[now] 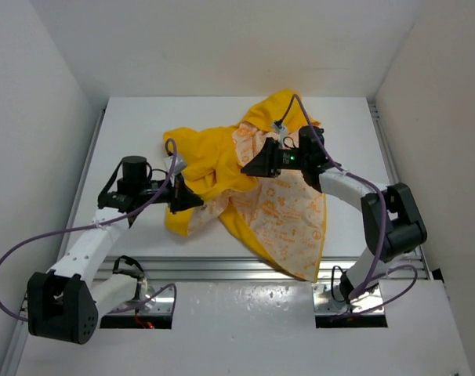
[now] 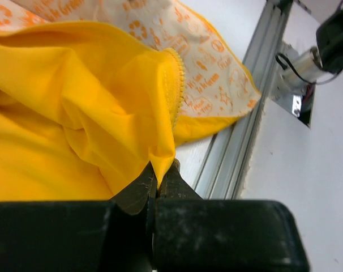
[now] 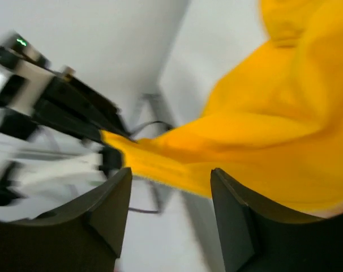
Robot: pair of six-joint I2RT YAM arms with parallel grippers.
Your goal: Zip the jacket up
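A soft bright yellow fabric jacket (image 1: 214, 153) lies crumpled in the middle of the white table (image 1: 135, 125). It is spread open so that its white lining with orange print (image 1: 288, 215) faces up on the right side. The lining's lowest corner reaches over the ribbed aluminium rail (image 1: 183, 268) at the table's near edge.

The left gripper (image 1: 194, 200) sits at the jacket's left near edge. In the left wrist view the left gripper (image 2: 156, 184) is clenched on a folded corner of the yellow fabric, with the cloth pinched tight between the two black fingers (image 2: 134, 192). Just above that pinch a row of yellow zipper teeth (image 2: 176, 85) runs along the fabric edge, beside the printed lining.

The right gripper (image 1: 248, 168) hovers over the middle of the jacket, pointing left toward the other arm. In the blurred right wrist view the right gripper (image 3: 168, 209) stands released, its fingers (image 3: 112, 209) well apart with nothing between them, and the yellow jacket (image 3: 262, 147) stretches beyond them.
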